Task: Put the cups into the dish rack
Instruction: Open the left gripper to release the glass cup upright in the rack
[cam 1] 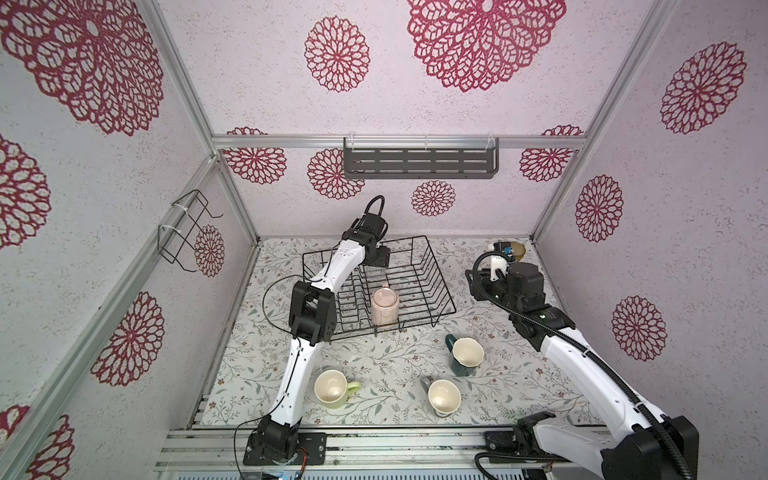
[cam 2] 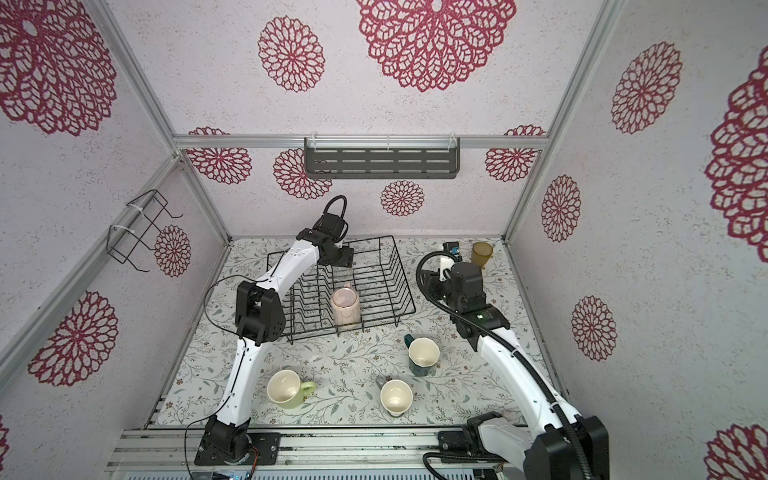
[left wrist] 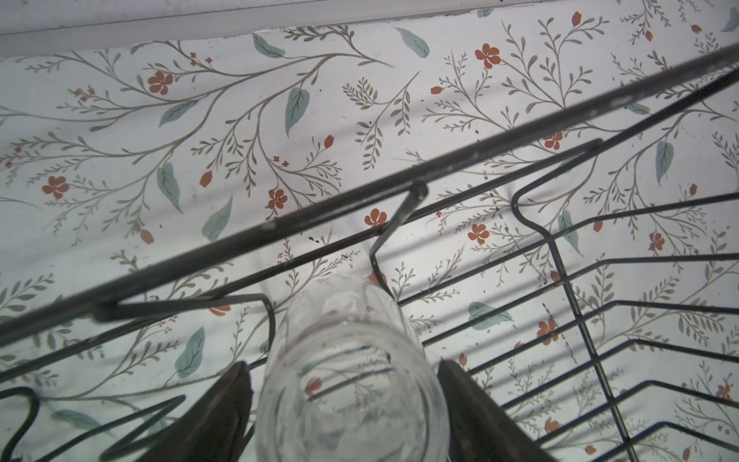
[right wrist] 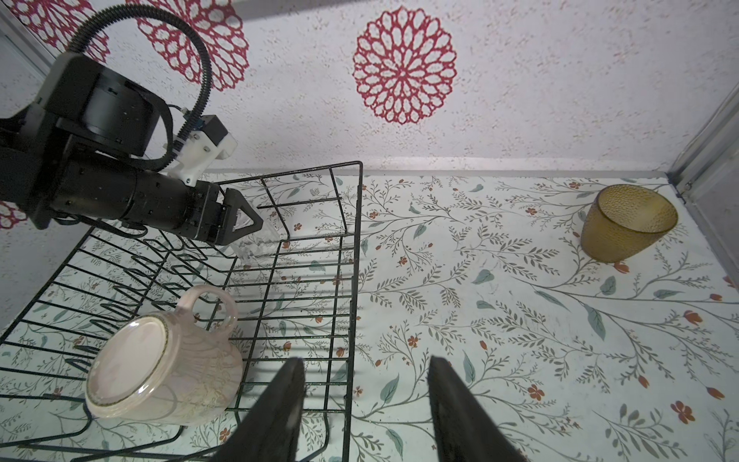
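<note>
Black dish rack [left wrist: 360, 191], pale pink mug [cam 1: 384, 307], amber tumbler [right wrist: 628, 224], floral tabletop [cam 1: 386, 365], crimson-rosette walls [cam 1: 249, 62].

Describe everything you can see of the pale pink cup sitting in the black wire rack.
The pale pink cup is a glossy, ceramic-looking mug with faint swirled markings, a loop handle and a dark ring round its flat base. It sits upside down, base up, and looks a little tilted. It is in the near part of the dish rack, resting on the wires beside the zigzag prongs. Nothing else touches it.
</note>
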You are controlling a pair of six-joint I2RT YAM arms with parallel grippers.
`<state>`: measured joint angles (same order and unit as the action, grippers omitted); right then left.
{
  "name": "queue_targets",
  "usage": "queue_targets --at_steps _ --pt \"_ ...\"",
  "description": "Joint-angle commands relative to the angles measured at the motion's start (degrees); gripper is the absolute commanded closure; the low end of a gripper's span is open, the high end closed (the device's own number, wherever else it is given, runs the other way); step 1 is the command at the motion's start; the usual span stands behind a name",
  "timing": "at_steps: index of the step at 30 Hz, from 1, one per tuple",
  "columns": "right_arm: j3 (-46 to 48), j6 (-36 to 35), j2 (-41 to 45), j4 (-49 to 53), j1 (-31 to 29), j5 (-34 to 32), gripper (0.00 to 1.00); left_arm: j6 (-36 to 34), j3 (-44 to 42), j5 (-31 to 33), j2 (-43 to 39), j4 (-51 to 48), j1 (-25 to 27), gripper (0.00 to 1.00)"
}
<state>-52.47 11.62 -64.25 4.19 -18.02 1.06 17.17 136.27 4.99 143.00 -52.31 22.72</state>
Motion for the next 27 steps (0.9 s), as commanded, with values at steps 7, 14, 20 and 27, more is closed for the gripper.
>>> queue_targets --at_steps 7,14,20,27 --pt "0.2 -0.6 2.5 -1.1 0.1 -1.1 0.47 -1.3 0.8 -0.3 -2.2 -1.7 -0.1 0.34" --pt "0.2 -0.7 2.8 -0.8 0.2 -1.1 0.47 -1.4 -1.4 -0.6 -3.6 -1.9 -0.1 0.37" --pt "0.0 -0.5 2.6 -0.8 0.1 -0.8 0.47 -1.0 -4.6 -0.1 -5.6 -0.3 0.2 0.35" --pt "-0.3 -0.3 2.2 -0.6 0.2 -0.5 0.47 -0.7 -5.0 -1.0 -4.9 0.3 0.4 0.32"
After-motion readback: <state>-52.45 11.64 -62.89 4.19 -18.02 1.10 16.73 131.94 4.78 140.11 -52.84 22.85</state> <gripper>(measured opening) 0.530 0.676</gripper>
